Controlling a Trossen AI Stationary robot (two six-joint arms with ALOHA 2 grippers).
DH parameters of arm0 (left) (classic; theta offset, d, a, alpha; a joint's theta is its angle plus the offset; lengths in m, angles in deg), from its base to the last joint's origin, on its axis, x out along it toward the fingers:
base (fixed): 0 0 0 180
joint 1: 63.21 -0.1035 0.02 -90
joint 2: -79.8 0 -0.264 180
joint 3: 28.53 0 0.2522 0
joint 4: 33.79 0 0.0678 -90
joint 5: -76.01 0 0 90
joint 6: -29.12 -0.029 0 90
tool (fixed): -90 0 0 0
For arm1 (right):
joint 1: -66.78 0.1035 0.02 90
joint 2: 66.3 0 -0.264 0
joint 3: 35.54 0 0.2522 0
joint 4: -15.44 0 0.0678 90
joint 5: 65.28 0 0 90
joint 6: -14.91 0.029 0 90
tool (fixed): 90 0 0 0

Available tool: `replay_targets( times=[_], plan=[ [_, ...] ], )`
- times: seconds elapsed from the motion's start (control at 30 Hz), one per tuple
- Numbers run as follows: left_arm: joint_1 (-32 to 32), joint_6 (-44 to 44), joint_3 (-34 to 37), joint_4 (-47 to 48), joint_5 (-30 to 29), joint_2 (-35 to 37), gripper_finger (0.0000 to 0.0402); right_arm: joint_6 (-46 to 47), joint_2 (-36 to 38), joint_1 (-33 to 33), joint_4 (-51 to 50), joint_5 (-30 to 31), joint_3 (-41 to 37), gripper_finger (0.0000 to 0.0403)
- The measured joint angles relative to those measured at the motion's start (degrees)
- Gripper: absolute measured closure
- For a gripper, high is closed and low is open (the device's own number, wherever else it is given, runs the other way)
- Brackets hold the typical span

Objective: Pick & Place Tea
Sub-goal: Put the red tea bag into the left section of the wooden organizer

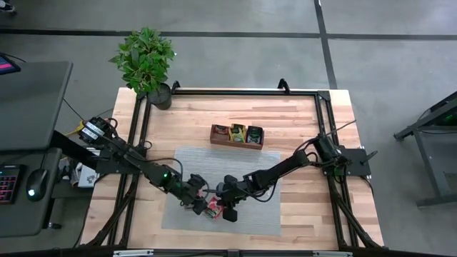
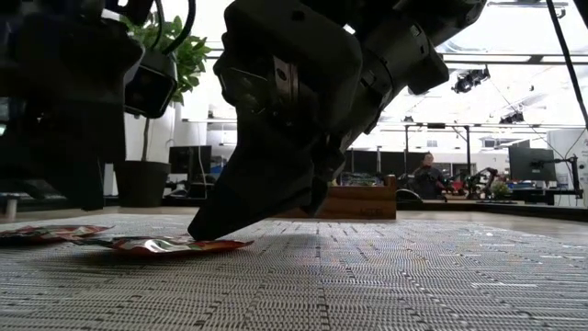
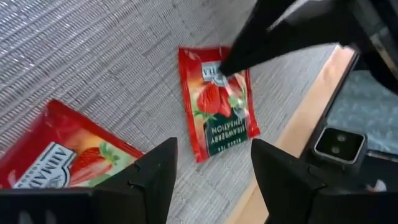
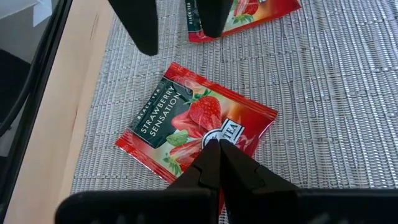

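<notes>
Some tea sits in our tray; two red sachets remain. Our right gripper, pressed together, pins one; left gripper spread.

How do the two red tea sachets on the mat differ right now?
The near-edge sachet has the shut right tool pressing on it; the other sachet is untouched. In the left wrist view the first shows whole, the other only partly, beside the open left tool. Both are red strawberry wrappers lying flat.
</notes>
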Motion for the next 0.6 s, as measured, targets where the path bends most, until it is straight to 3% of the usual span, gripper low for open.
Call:
replay_targets(
  times=[0.23, 0.6],
  plan=[
    [0.1, 1.0, -0.1, -0.4, 3.5, -3.4, 0.0199, -0.5, 0.0, 0.0, 0.0, 0.1, 0.0, 0.0403],
    [0.1, 1.4, -0.3, -12.2, 7.1, -9.2, 0.0199, -1.5, 0.0, 0.0, -0.4, 0.1, 0.0, 0.0403]
  ],
)
